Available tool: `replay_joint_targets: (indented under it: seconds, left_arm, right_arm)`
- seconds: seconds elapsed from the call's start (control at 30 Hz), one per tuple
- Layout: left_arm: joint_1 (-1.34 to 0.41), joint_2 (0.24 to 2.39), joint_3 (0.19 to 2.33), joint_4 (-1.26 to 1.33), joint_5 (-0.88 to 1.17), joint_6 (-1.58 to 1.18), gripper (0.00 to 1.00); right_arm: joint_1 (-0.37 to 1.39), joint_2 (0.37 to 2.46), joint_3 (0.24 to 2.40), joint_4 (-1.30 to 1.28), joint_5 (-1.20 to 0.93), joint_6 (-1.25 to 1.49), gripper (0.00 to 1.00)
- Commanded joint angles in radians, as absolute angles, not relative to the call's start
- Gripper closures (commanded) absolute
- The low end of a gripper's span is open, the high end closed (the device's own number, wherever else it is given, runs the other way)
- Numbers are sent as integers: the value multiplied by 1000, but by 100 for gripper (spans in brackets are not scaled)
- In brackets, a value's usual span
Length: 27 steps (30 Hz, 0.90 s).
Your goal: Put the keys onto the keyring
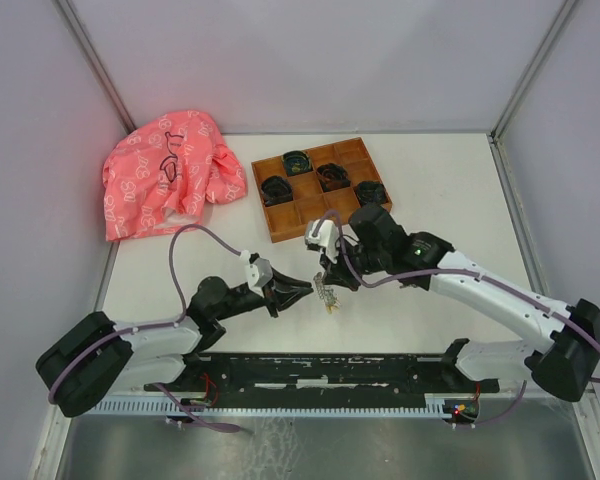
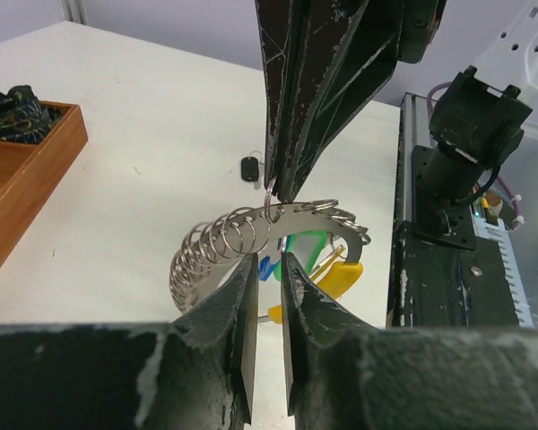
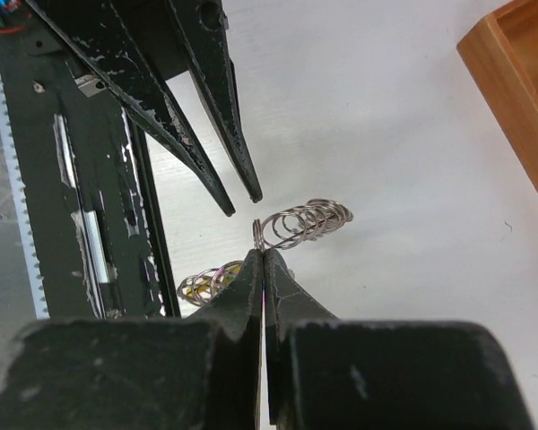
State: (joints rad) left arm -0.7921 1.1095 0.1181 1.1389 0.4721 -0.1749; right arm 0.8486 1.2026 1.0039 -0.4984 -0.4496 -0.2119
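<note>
The keyring hangs well above the table, a grey metal loop strung with several small rings, a green tag and a yellow tag. My right gripper is shut on one small ring at the loop's top, and its fingers come down from above in the left wrist view. My left gripper stands slightly open just in front of the ring, with nothing between its fingers. A blue key head shows behind the left fingertips. A black-headed key lies on the table beyond. From above, the keyring sits between both grippers.
A wooden tray with dark coiled bundles stands behind the grippers, and its corner shows at the left of the left wrist view. A pink cloth lies at the back left. The black base rail runs along the near edge.
</note>
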Motion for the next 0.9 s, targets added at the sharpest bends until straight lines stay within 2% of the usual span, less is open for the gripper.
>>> replay_joint_targets:
  seconds: [0.0, 0.47, 0.67, 0.87]
  left_arm:
    - [-791, 1141, 153, 1117, 484, -99, 77]
    - [-794, 1437, 167, 1439, 562, -152, 68]
    - [-794, 1596, 170, 1640, 586, -199, 66]
    - [-795, 1673, 190, 1724, 590, -219, 63]
  right_arm:
    - [888, 1289, 1147, -756, -323, -276, 99]
    - [938, 1533, 1319, -923, -225, -342, 99]
    - [949, 1573, 1360, -947, -230, -360, 99]
    - [958, 1587, 1371, -963, -245, -375, 99]
